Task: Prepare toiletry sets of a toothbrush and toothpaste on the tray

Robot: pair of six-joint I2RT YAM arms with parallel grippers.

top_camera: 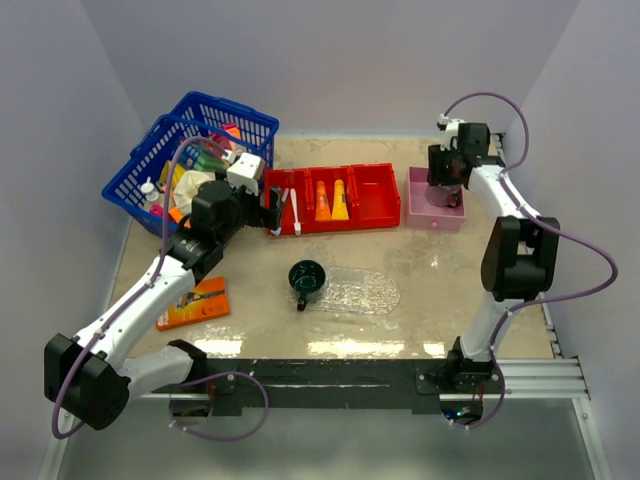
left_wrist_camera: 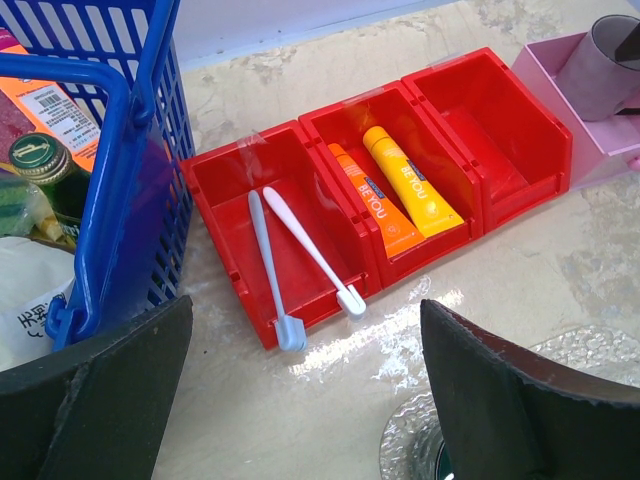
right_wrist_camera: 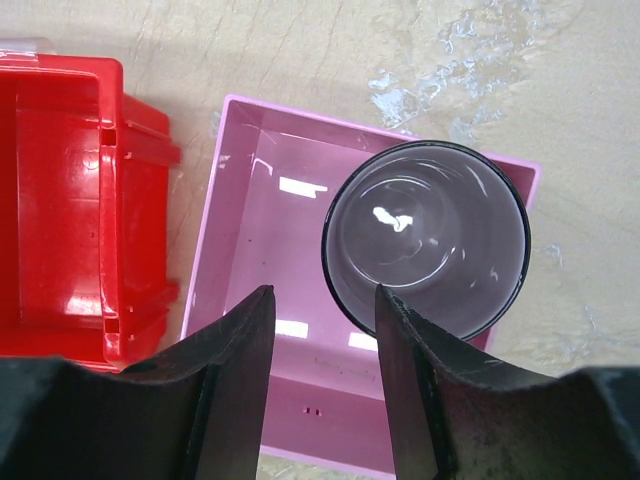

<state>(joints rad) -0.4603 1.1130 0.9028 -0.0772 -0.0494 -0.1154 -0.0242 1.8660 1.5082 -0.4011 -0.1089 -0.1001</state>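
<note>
A white and a light blue toothbrush lie in the left compartment of a red bin (top_camera: pixel 378 195), their heads over its front lip. They show in the left wrist view (left_wrist_camera: pixel 272 262). An orange tube (left_wrist_camera: pixel 373 200) and a yellow-orange tube (left_wrist_camera: pixel 410 182) lie in the middle compartment, also in the top view (top_camera: pixel 323 200). The clear bumpy tray (top_camera: pixel 365 292) lies at mid-table. My left gripper (top_camera: pixel 266 207) is open and empty, hovering just in front of the toothbrushes (left_wrist_camera: pixel 305 400). My right gripper (top_camera: pixel 447 188) is partly open over the pink box (right_wrist_camera: pixel 250 210).
A dark green cup (top_camera: pixel 307 278) stands on the tray's left end. A grey cup (right_wrist_camera: pixel 425 240) stands in the pink box, its rim beside my right finger. A blue basket (top_camera: pixel 190 150) of items sits at back left. An orange razor pack (top_camera: pixel 195 303) lies at front left.
</note>
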